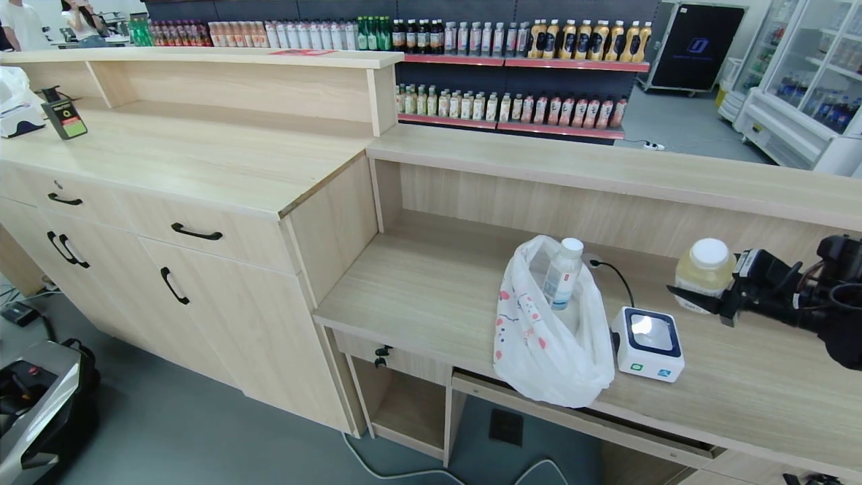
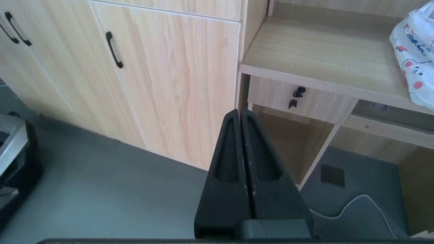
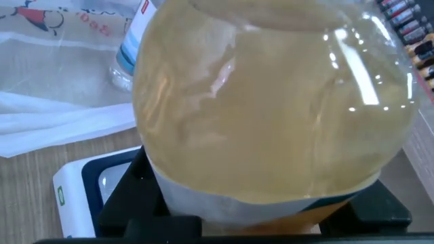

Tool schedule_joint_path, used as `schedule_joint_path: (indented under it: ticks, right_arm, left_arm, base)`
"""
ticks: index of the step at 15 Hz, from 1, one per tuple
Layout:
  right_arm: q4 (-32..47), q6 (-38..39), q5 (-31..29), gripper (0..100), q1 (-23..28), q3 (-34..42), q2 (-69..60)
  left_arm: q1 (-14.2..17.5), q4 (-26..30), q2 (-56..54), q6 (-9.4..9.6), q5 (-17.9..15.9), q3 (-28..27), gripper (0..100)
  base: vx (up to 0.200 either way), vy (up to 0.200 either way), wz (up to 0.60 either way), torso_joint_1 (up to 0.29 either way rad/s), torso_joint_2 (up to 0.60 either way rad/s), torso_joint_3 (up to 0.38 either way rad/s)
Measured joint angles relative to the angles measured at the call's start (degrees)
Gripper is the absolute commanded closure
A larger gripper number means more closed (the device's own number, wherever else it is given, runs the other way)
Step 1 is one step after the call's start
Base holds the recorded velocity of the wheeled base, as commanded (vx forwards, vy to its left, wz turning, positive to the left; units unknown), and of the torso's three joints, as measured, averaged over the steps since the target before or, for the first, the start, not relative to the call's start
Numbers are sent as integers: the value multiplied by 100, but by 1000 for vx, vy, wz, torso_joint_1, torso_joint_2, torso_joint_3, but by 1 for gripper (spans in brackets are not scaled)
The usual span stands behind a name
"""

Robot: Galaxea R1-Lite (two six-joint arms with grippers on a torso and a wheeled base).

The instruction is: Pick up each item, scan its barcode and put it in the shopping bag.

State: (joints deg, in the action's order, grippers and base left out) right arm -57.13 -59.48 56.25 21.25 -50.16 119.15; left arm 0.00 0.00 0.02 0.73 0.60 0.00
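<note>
While right claw (image 1: 695,294) grips jar (image 1: 706,265), label (image 3: 224,203) unreadable.

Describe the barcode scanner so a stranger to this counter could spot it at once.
On the lower wooden counter at the right, the barcode scanner sits right beside the white shopping bag, on the side toward the jar in the right gripper. It is the only white box there, with a dark-framed glass window on top and a black cable behind.

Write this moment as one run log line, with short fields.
right gripper: shut on yellow bottle, near scanner | shopping bag: holds clear bottle | left gripper: shut, low by cabinet
</note>
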Motion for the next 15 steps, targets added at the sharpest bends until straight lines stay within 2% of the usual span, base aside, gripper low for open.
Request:
schedule_joint_path:
  ticks: [6, 15]
  right_arm:
    - [-188, -88, 196, 100, -35, -356, 502]
    - [-183, -361, 295, 100, -30, -405, 866]
  left_arm:
    - [0, 0, 0, 2, 0, 0, 100]
    - [0, 0, 0, 0, 0, 0, 100]
  base:
    - [0, 0, 0, 0, 0, 0]
    - [0, 0, 0, 0, 0, 0]
